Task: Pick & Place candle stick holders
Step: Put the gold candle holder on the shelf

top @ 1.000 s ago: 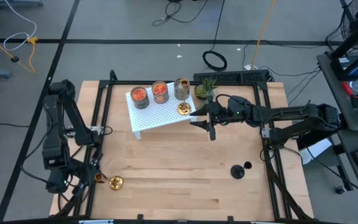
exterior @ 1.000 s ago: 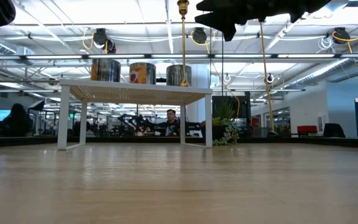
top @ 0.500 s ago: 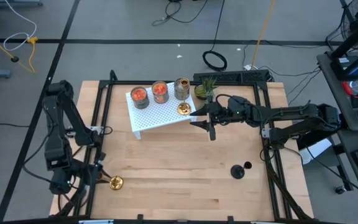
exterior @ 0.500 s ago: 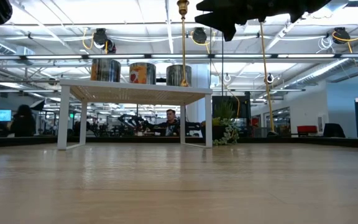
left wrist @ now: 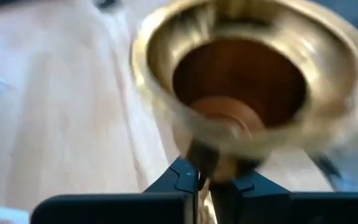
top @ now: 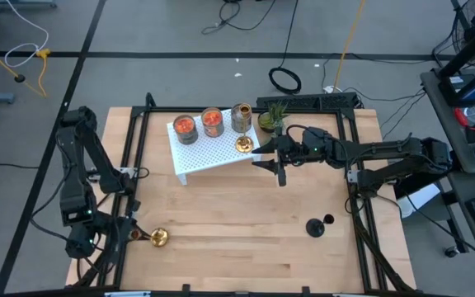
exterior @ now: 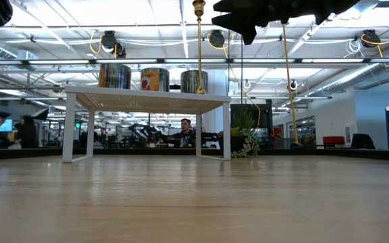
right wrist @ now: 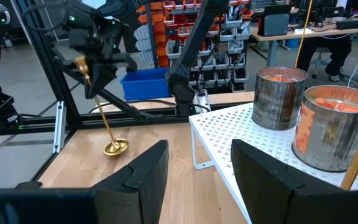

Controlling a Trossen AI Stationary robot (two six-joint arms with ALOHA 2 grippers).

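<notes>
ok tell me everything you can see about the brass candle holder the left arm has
The brass candle holder is shiny, with a flared round foot and a thin stem. The left tool is shut on its stem, near the table's front left corner. It hangs tilted, foot toward the wood; whether the foot touches the table is unclear.

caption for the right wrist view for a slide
Across the table, the left gripper holds a brass candle stick holder by its stem, beside the white rack carrying metal cans.
</notes>
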